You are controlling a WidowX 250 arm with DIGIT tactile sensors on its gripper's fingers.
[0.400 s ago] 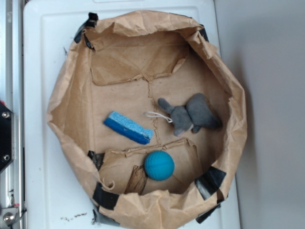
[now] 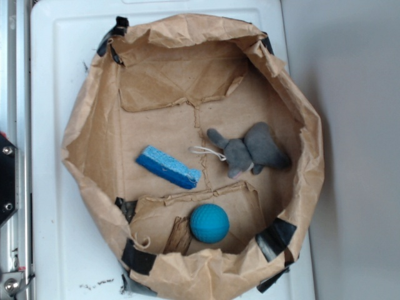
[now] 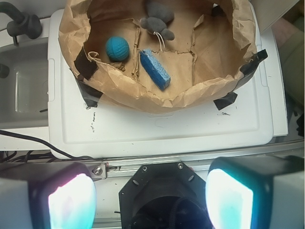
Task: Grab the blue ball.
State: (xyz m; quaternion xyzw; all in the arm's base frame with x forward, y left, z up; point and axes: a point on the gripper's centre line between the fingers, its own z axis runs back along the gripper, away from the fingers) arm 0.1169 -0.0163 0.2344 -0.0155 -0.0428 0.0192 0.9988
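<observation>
blue ball (image 3: 117, 48) in bag, claw (image 3: 150, 198) well apart

blue ball (image 2: 209, 223) in paper basin (image 2: 187, 275), near plush (image 2: 250, 150)

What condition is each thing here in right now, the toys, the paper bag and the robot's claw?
blue ball: loose on the bag floor, not held.
blue block: lying flat.
grey plush toy: lying on its side.
paper bag: open, rim crumpled.
gripper: open, empty, outside the bag.
</observation>
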